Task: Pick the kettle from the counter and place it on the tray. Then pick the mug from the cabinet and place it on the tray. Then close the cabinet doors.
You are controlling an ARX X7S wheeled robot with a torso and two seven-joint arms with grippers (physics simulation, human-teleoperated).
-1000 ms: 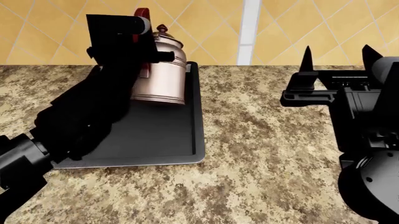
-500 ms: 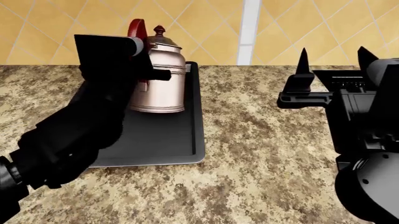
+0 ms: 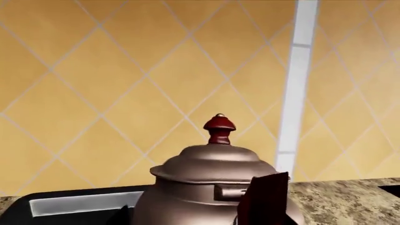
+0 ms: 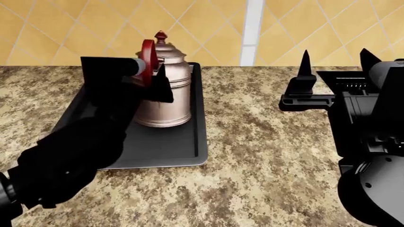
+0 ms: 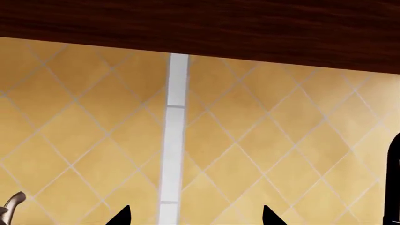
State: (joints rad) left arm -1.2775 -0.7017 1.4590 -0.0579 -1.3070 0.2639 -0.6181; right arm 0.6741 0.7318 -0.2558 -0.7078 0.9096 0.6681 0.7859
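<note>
Copper kettle point(image 4: 165, 94) upright above tray point(image 4: 170, 144); left hand point(image 4: 151, 78) clamped on handle; right hand point(image 4: 334, 61) apart.

Left arm reaches forward over counter's left rear, left end effector point(image 4: 150, 78) fingers either side of red handle, grip unclear. Right end effector point(image 4: 336, 61) raised, fingers spread apart, empty.

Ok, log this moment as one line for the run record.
kettle: upright above tray | left tool: at kettle handle, grip unclear | right tool: open, over counter | mug: not in view
</note>
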